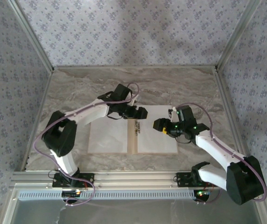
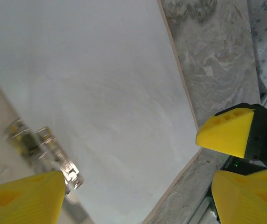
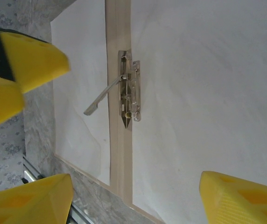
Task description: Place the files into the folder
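**A:** What is carried by the desk [image 1: 180,84]?

**B:** A grey marbled surface is seen. The folder [image 1: 131,140] is laid open and flat on it, near the middle and somewhat toward the near edge, with its two leaves spread side by side.

**A:** And where are the files [image 1: 108,137] found?

**B:** They are laid inside the folder, one white sheet on each leaf. Only the tan crease strip and thin margins of the cardboard are left uncovered.

**A:** How are the arms placed?

**B:** The left end effector [image 1: 142,112] is held over the far end of the crease. The right end effector [image 1: 160,125] is held over the right-hand sheet, well away from the crease. The two are brought near each other but are kept apart.

**A:** Is anything gripped?

**B:** Nothing is gripped by either. In the left wrist view the yellow fingers [image 2: 24,198] are spread wide, with bare paper seen between them. In the right wrist view the fingers [image 3: 28,200] are likewise spread wide above the right-hand sheet.

**A:** What is noted of the smallest part?

**B:** A grey metal clip [image 3: 129,93] is fixed along the crease, toward its far half. A thin lever arm is seen angled out from it over the neighbouring sheet. Whether the sheet edges are caught under the clip cannot be told.
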`<action>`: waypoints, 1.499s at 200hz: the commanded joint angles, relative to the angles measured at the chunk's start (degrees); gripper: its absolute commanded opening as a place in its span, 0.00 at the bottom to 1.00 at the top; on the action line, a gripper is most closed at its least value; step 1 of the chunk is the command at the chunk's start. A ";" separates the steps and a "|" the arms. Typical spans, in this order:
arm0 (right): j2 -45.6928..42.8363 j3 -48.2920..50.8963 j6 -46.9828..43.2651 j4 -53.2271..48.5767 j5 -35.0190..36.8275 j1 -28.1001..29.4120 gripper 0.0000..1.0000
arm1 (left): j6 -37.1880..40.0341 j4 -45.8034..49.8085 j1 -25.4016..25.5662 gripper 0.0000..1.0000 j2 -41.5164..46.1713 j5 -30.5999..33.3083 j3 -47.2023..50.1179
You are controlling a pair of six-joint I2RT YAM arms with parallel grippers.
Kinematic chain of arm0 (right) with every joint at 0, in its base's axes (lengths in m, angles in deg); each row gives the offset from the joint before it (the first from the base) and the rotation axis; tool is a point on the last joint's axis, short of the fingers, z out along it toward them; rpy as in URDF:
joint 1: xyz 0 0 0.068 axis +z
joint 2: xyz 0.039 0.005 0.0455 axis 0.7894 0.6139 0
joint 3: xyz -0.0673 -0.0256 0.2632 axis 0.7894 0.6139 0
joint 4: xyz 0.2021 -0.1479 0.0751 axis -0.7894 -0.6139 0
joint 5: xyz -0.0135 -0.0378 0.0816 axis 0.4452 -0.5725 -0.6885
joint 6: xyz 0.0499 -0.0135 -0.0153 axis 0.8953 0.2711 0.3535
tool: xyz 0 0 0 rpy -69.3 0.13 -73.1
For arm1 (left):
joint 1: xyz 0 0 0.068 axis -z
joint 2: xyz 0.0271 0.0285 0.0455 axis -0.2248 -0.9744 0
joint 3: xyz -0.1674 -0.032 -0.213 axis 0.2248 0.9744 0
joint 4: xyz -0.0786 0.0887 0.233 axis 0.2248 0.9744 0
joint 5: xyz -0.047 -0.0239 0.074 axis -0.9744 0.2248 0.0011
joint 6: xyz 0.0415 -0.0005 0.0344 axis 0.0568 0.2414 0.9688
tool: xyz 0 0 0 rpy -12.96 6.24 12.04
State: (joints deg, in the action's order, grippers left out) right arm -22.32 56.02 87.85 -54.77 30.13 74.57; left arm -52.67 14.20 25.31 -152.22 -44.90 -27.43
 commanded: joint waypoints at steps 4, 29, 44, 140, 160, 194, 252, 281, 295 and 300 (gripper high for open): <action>0.19 -3.15 2.11 -0.49 1.72 1.89 0.74 | 1.41 3.40 -2.86 0.81 8.89 6.64 3.39; 0.62 -6.17 3.61 -2.13 4.70 4.33 0.77 | -1.25 1.69 -8.56 0.81 14.85 6.66 11.57; 1.10 -9.22 3.68 -4.42 7.97 6.68 0.78 | -2.47 2.62 -11.77 0.79 17.21 7.54 15.69; 12.59 -25.69 4.75 -15.02 19.54 17.18 0.72 | -5.11 10.80 -16.95 0.60 25.49 17.21 33.34; 15.97 -27.51 4.92 -15.90 19.62 17.87 0.68 | -6.16 8.18 -16.88 0.58 25.02 15.64 36.04; 21.69 -32.79 2.24 -21.74 23.69 19.91 0.63 | -7.56 4.31 -15.37 0.55 22.21 14.45 37.91; 28.80 -40.26 -1.53 -30.81 26.61 19.78 0.53 | -9.57 -0.37 -9.75 0.55 15.77 14.76 35.62; 32.14 -42.07 -1.97 -32.34 27.17 18.16 0.52 | -11.36 -1.49 -8.07 0.55 14.36 14.80 34.37; 34.37 -43.70 -2.81 -34.06 27.50 17.82 0.50 | -12.65 -2.24 -6.94 0.55 13.76 14.38 33.90; 35.17 -44.36 -3.05 -35.13 28.08 17.75 0.49 | -13.01 -2.42 -6.39 0.56 13.53 14.51 33.71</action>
State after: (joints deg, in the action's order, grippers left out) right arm 9.44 15.08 86.67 -84.15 55.70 93.06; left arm -62.99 12.17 17.01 -136.13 -30.39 6.39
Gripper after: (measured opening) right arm 0.505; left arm 0.553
